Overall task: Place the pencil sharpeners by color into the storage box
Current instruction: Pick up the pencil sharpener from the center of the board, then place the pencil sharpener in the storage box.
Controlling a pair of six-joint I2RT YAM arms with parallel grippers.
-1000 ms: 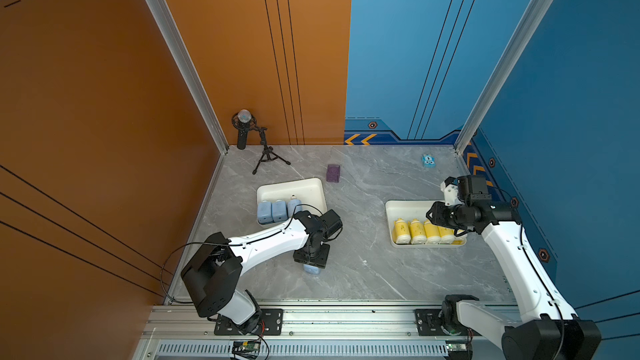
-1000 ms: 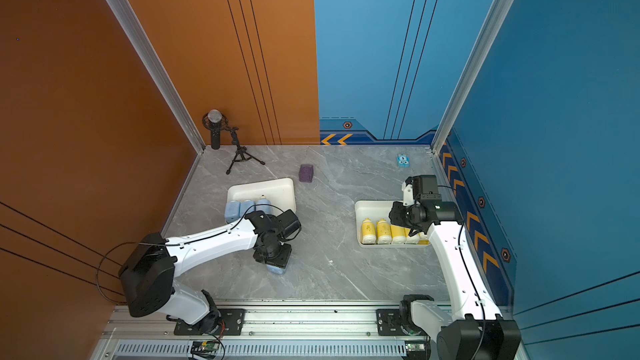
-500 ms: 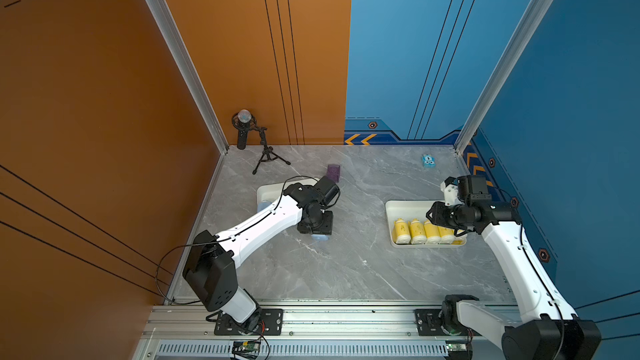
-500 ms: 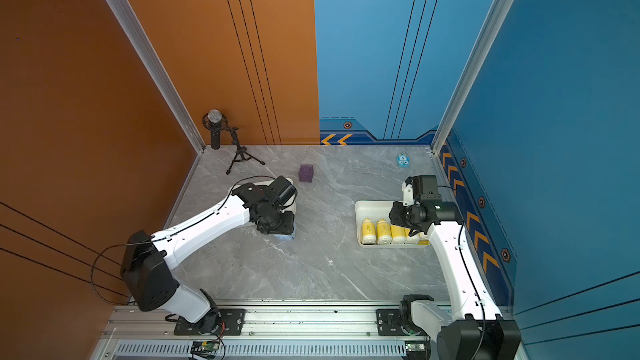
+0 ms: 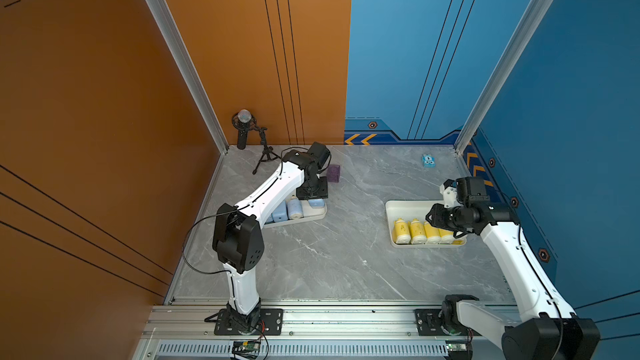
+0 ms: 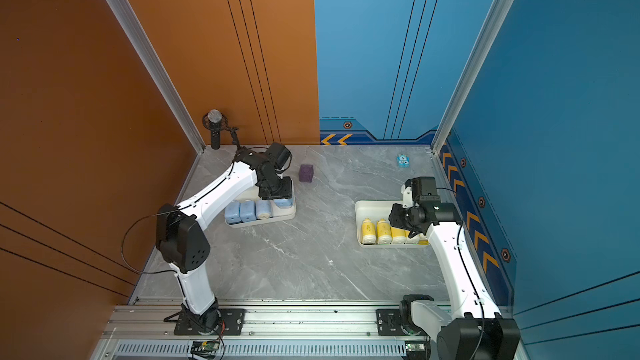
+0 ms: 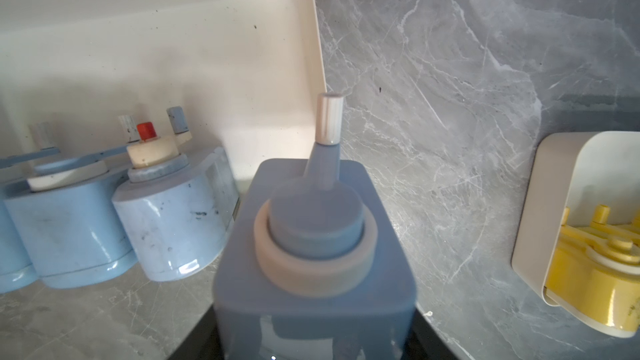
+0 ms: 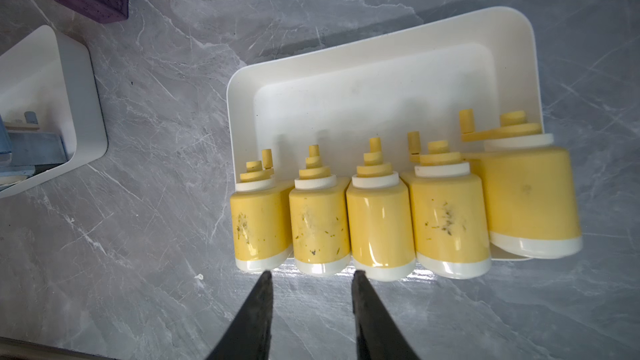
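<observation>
step in hand: judged to be setting the held blue sharpener (image 7: 315, 237) into the left storage tray (image 6: 277, 218), next to its own colour.
left gripper (image 5: 312, 191): closed across the body of the held blue sharpener; centre-left in both top views, over the tray's right end.
left storage tray, contents: three blue sharpeners (image 6: 247, 211) lying side by side; the free slot is at the right.
how to do it well: lower straight into the free slot, body parallel to the neighbours, crank knob clear of the rim. let go only once it rests on the tray floor, since glossy plastic may slide or nudge the next one.
held blue sharpener, make: squarish glossy body, cream collar, round cap, crank arm ending in a ribbed white knob.
right gripper (image 8: 312, 273): jaws parted, nothing between them, hovering just before the yellow row.
right storage tray (image 8: 381, 46): white plastic, rounded corners, shallow wall; centre-right in both top views.
yellow sharpeners (image 8: 381, 223): five in a row, rounder bodies, white bases, scuffed. the end one sits at the rim; whether it is fully inside cannot be told.
off-task: purple block (image 5: 333, 173) and blue cartoon-face box (image 5: 428, 161), on the grey marbled tabletop (image 5: 346, 264).
</observation>
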